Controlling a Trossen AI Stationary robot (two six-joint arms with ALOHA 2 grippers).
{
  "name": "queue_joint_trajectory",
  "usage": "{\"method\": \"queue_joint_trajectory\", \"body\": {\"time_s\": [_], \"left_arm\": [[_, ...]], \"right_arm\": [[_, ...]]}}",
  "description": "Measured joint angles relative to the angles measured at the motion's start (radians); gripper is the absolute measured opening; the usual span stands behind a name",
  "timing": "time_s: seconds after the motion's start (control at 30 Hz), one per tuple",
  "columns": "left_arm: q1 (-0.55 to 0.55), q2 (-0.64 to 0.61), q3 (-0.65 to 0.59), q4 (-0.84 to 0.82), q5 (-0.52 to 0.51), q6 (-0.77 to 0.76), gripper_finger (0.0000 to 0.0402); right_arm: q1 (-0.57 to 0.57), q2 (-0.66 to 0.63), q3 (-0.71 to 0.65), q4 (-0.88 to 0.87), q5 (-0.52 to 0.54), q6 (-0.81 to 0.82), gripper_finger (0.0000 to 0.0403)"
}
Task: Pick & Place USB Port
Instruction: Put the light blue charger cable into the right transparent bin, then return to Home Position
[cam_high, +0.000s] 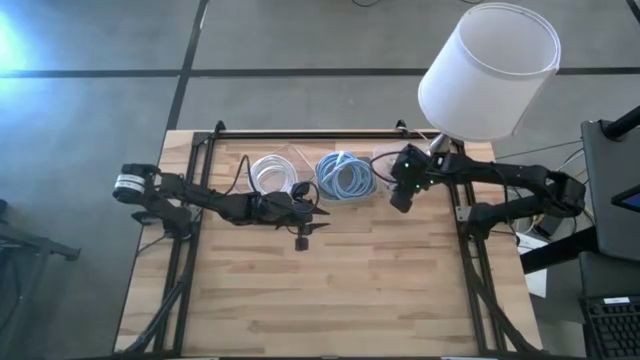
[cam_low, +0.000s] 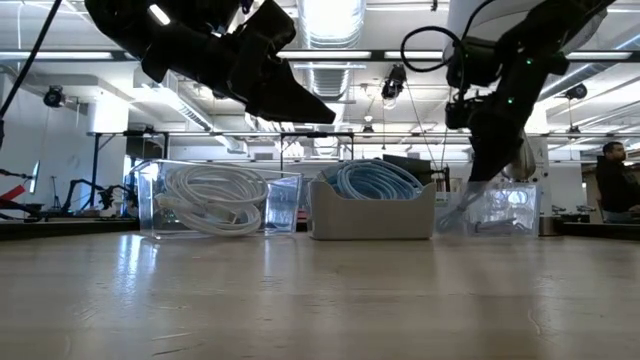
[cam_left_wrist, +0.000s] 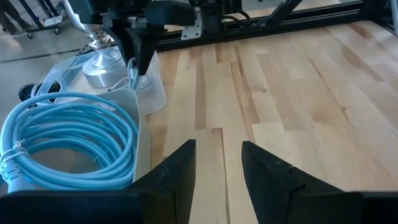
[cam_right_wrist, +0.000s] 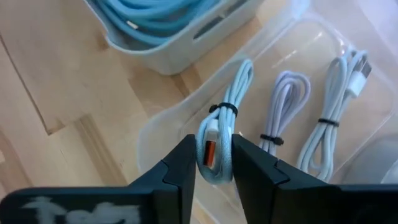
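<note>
My right gripper (cam_right_wrist: 212, 146) is part open around a light blue USB cable bundle (cam_right_wrist: 227, 106) tied with a dark band. It hovers over the clear tray (cam_right_wrist: 186, 99) at the table's far right, where two more tied bundles (cam_right_wrist: 283, 112) lie. In the high view this gripper (cam_high: 401, 200) stands just near of the tray (cam_high: 388, 158). My left gripper (cam_left_wrist: 217, 146) is open over bare wood near the table's middle (cam_high: 312, 213), beside the bin of blue cable (cam_left_wrist: 68, 134). My right gripper has the light blue bundle between its two fingers at the plug end, where the USB plug with the orange insert (cam_right_wrist: 210, 151) shows. The fingers (cam_right_wrist: 177, 171) come from above, pointing down, along the bundle. The rest of the bundle lies below them in the tray.
Along the far edge stand a clear box of coiled white cable (cam_high: 270, 172), a pale bin of coiled blue cable (cam_high: 345, 175) and the clear tray. A white lampshade (cam_high: 490, 70) hangs over the far right corner. The near half of the wooden table (cam_high: 330, 290) is bare planks.
</note>
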Motion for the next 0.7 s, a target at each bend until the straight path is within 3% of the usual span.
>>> {"method": "queue_joint_trajectory", "body": {"time_s": [0.4,0.7], "left_arm": [[0.0,0.0,0.0,-0.014,0.0,0.0,0.0133],[0.0,-0.008,0.0,-0.013,0.0,-0.026,0.0133]], "right_arm": [[0.001,-0.004,0.011,-0.007,0.002,-0.011,0.0153],[0.008,-0.058,0.038,-0.009,-0.037,0.075,0.0156]]}}
